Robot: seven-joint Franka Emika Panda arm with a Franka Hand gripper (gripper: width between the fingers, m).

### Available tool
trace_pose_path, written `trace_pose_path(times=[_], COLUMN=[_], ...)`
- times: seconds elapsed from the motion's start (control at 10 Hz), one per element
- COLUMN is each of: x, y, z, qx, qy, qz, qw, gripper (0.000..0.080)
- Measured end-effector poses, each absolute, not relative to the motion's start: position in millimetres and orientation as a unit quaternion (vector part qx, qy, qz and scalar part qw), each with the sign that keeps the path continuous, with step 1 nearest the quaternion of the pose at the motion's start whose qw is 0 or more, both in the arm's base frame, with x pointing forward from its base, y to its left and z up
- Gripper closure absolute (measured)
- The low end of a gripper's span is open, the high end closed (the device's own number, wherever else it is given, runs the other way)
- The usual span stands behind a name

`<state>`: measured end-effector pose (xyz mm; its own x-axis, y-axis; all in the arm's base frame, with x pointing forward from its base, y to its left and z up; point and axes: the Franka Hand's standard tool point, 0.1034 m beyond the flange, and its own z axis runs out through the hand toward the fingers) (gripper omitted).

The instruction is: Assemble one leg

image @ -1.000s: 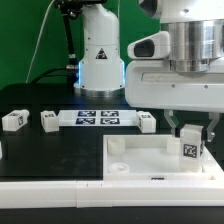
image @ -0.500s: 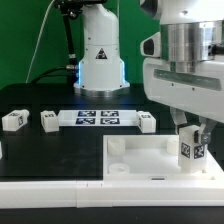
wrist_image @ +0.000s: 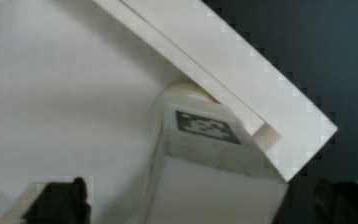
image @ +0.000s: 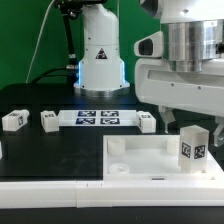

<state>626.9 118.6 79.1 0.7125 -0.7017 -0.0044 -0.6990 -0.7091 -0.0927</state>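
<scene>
A leg (image: 193, 144), a small white peg with a black-and-white tag, stands upright in the near corner of the large white square rimmed piece (image: 140, 158) on the exterior view's right. It also shows in the wrist view (wrist_image: 208, 150), set against the piece's corner rim. My gripper (wrist_image: 208, 205) is open above it, with the dark fingertips (wrist_image: 59, 201) wide apart on either side and not touching it. In the exterior view the arm's hand hangs just above the leg.
Three more loose legs lie on the black table: two at the exterior view's left (image: 12, 120) (image: 48, 120) and one (image: 147, 121) by the end of the marker board (image: 97, 118). The robot's white base (image: 100, 55) stands behind.
The gripper has let go of the leg. The leg stays standing in the corner of the white piece.
</scene>
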Motion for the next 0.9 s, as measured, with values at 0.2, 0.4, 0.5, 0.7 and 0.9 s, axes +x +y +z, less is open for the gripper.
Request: trace_pose_path(times=[0.2,0.4,0.5,0.7,0.9], x=[627.6,628.3,628.5,628.6,628.9], y=[121.6,122.9,122.5,120.8,119.1], z=[80.0,80.2,80.3,80.4,80.4], qx=[-0.969,-0.99,-0.998,-0.999,-0.993], qy=[0.243,0.134,0.062,-0.017,-0.111], qz=[-0.026,-0.031,-0.033,-0.032,-0.032], qw=[0.026,0.013,0.007,0.004,0.0], gripper=[0.0151,0.015,0.015,0.015,0.015])
